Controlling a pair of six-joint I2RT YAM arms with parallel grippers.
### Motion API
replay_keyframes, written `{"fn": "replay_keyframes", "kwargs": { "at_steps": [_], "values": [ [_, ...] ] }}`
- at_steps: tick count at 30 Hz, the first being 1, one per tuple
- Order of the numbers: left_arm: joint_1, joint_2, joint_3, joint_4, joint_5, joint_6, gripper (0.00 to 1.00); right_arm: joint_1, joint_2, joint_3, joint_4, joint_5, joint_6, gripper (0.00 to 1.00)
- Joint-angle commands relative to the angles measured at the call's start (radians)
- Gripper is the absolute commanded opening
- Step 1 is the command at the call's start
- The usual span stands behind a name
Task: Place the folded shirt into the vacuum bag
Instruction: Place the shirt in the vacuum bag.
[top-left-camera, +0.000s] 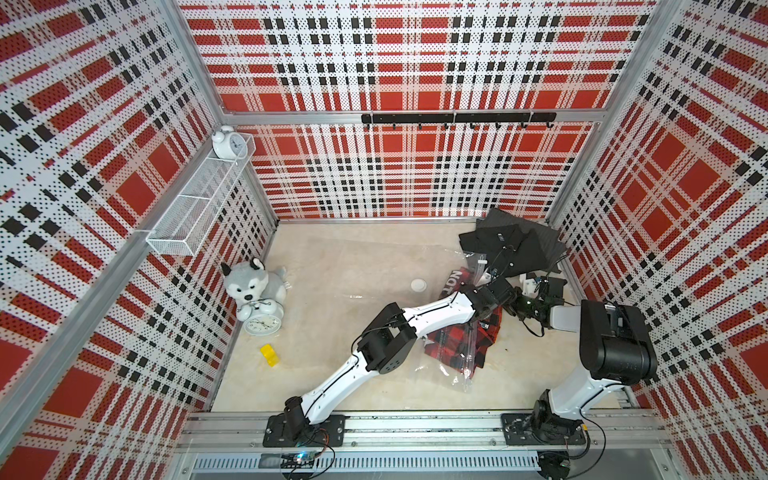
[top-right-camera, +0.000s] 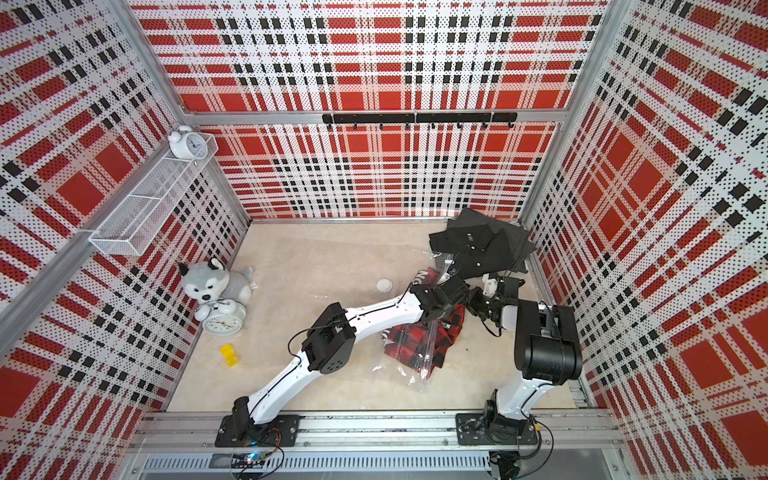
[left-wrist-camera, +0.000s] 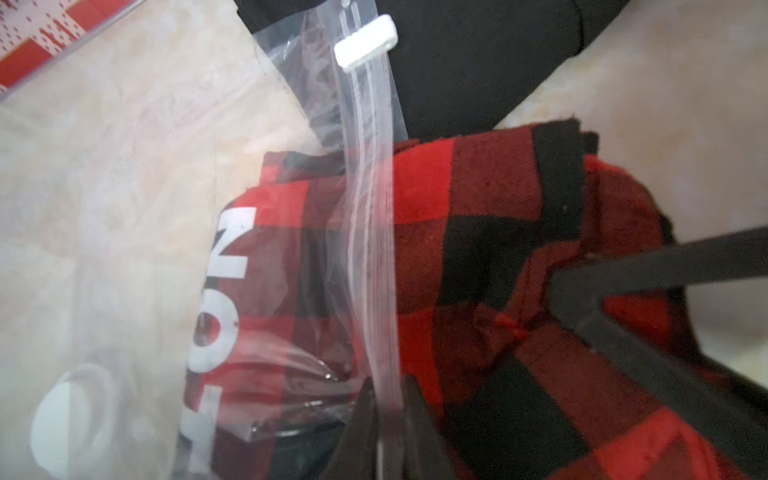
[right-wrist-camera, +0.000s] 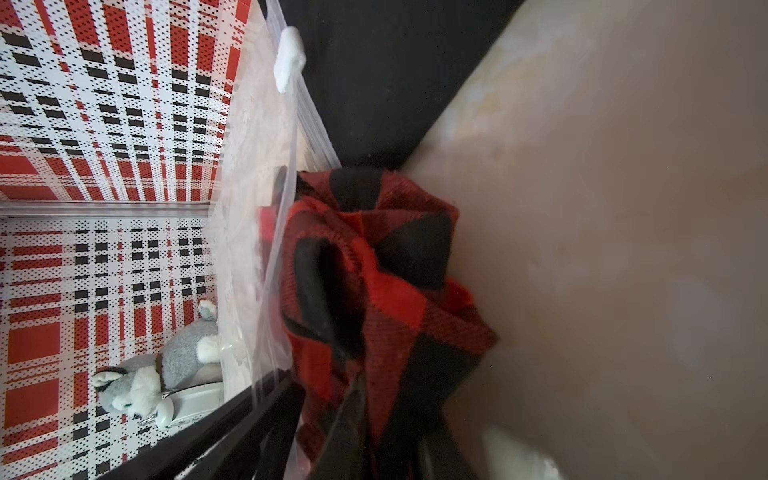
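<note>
Folded shirt (left-wrist-camera: 490, 232), red/blk plaid, clamped by R claw (right-wrist-camera: 374, 415); L claw (left-wrist-camera: 388, 399) clamps vacuum bag (left-wrist-camera: 370, 187).

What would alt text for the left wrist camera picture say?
The left tool pinches the zip edge of the clear vacuum bag, whose plastic covers about half of a red-and-black plaid shirt. A black garment lies next to it.

shirt (top-left-camera: 446, 347): red-black check, white letters | bag (left-wrist-camera: 372, 232): clear | cap (top-left-camera: 419, 285): white | polo (top-left-camera: 498, 245): black | husky (top-left-camera: 249, 282): grey-white | block (top-left-camera: 269, 354): yellow | walls (top-left-camera: 415, 62): red-white-black plaid
</note>
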Motion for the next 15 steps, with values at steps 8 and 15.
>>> {"fn": "replay_keyframes", "kwargs": {
  "at_steps": [8, 15],
  "values": [
    [0.029, -0.203, -0.172, 0.222, 0.237, -0.052, 0.00, 0.032, -0.073, -0.002, -0.061, -0.001, -0.045, 0.12],
    [0.047, -0.259, -0.236, 0.278, 0.296, -0.068, 0.00, 0.079, -0.103, -0.004, -0.056, 0.022, -0.030, 0.11]
  ]
}}
